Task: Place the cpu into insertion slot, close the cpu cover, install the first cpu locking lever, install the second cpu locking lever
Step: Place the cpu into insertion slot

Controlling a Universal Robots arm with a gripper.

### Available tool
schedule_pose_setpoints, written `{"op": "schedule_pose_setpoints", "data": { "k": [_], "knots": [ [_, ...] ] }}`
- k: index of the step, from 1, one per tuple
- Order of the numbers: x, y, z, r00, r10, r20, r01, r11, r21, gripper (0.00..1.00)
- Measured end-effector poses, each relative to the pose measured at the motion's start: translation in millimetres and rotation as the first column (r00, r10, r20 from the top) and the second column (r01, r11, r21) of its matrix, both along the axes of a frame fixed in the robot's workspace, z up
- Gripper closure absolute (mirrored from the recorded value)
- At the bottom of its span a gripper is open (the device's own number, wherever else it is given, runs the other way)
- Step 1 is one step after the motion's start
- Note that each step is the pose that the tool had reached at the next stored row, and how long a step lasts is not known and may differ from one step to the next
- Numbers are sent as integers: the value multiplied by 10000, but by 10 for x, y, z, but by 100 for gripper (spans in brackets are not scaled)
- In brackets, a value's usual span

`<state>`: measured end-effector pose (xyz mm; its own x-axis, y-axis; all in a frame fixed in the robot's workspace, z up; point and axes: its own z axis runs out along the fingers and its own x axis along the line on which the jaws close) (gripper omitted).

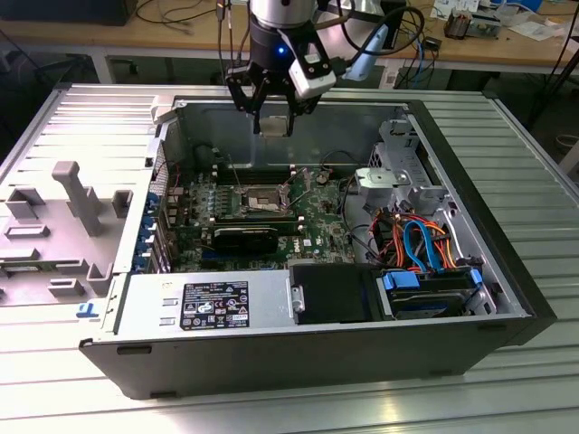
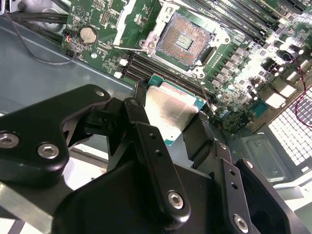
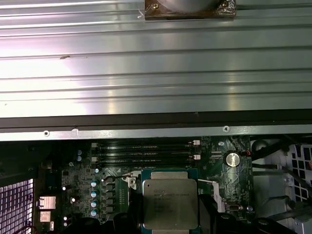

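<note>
While the black jaws pinch the small flat square silver-topped cpu [image 2: 173, 109] by two opposite edges, you hold it in the air. It hangs well above the square pin-grid insertion slot [image 2: 183, 39], which lies bare below on the green circuit board [image 2: 107, 29]. I judge the chip light, stiff and fragile underneath, so grip its edges only. Around them, the open grey computer case [image 1: 271, 348] rests on a ribbed metal surface [image 1: 525, 181]. A cluttered wooden workbench [image 1: 181, 32] stands behind.

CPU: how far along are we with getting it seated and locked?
Done: the gripper holds the cpu, clamped between its fingers. In hand: it hangs above the insertion slot, which lies open and empty. Left: seating it, then every closing and locking step.
</note>
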<state>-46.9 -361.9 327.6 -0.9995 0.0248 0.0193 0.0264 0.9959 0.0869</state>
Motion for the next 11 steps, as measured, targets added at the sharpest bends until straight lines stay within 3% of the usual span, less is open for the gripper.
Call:
{"op": "schedule_pose_setpoints", "data": {
  "k": [11],
  "knots": [
    [-1,-3,-20,10000,0,0,0,10000,0,45]
  ]
}}
